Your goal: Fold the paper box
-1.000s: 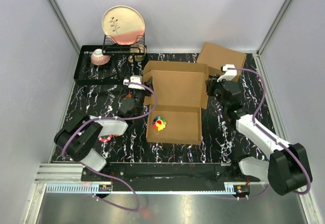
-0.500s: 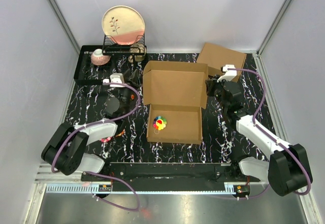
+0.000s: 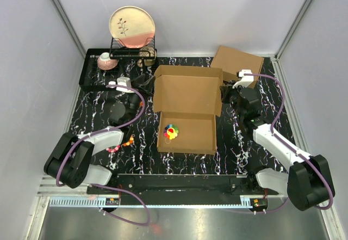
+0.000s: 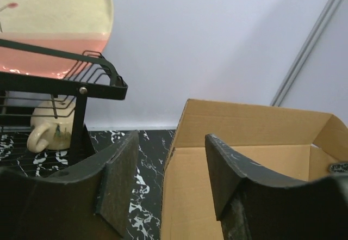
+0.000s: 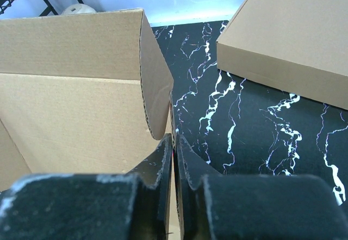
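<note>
Paper box: centre of the tabletop; shallow tray nearest the arm bases; lid raised behind it, side flaps bent forward.
Left hand: open, fingers spread; just beside the lid's left edge; contact cannot be told.
Right hand: closed on the lid's right side flap; thin cardboard edge pinched between the fingertips.
Toy: multicoloured; lying inside the tray, near its left wall.
Second box: made up and shut; far right corner, near the lid.
Dish rack: far left; plate standing upright in it; mug beneath.
</note>
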Available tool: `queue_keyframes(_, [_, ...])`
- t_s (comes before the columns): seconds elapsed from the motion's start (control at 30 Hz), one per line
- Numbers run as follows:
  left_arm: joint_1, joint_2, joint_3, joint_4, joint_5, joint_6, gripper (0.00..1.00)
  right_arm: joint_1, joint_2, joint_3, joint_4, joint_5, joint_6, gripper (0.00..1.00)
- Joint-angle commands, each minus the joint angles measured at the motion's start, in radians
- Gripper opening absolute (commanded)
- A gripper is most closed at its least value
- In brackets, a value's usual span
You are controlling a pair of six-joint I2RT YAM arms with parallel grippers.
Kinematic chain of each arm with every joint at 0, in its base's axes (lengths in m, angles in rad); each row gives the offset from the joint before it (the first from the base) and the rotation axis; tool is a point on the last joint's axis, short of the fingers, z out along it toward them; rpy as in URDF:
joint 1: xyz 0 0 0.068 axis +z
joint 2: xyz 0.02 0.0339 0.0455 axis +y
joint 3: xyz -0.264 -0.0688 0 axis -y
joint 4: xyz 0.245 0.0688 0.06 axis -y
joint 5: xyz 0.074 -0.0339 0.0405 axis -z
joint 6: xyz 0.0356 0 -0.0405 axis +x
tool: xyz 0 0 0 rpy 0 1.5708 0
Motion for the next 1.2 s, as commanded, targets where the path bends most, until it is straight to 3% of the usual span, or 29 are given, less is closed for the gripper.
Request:
queue_keyframes(0.0, [0.009, -0.026, 0.009, -0.03, 0.069, -0.001, 0.51, -0.006, -0.022, 0.001, 0.051, -0.02, -0.005, 0.11])
queue_keyframes(0.1, [0.009, -0.008, 0.008, -0.051, 0.066, 0.012, 0.4, -0.004, -0.024, 0.002, 0.051, -0.021, -0.004, 0.11])
queue_keyframes(0.23, [0.009, 0.017, 0.02, -0.056, 0.082, 0.011, 0.36, -0.006, -0.029, 0.002, 0.051, -0.021, -0.002, 0.11])
queue_keyframes(0.6, [0.01, 0.063, 0.045, -0.09, 0.111, 0.008, 0.37, -0.004, -0.03, 0.001, 0.051, -0.024, 0.001, 0.11])
queue_keyframes(0.77, [0.01, 0.069, 0.049, -0.102, 0.105, 0.011, 0.27, -0.004, -0.027, 0.001, 0.053, -0.024, 0.0, 0.11])
queue_keyframes(0.9, [0.01, 0.069, 0.055, -0.107, 0.114, 0.016, 0.05, -0.004, -0.029, 0.001, 0.057, -0.029, 0.001, 0.11])
queue_keyframes(0.97, [0.009, 0.068, 0.055, -0.097, 0.125, 0.014, 0.0, -0.003, -0.026, -0.001, 0.059, -0.032, 0.003, 0.1])
queue_keyframes(1.17, [0.001, 0.063, 0.034, -0.007, 0.162, -0.012, 0.0, -0.003, -0.062, -0.029, 0.112, -0.03, 0.001, 0.06])
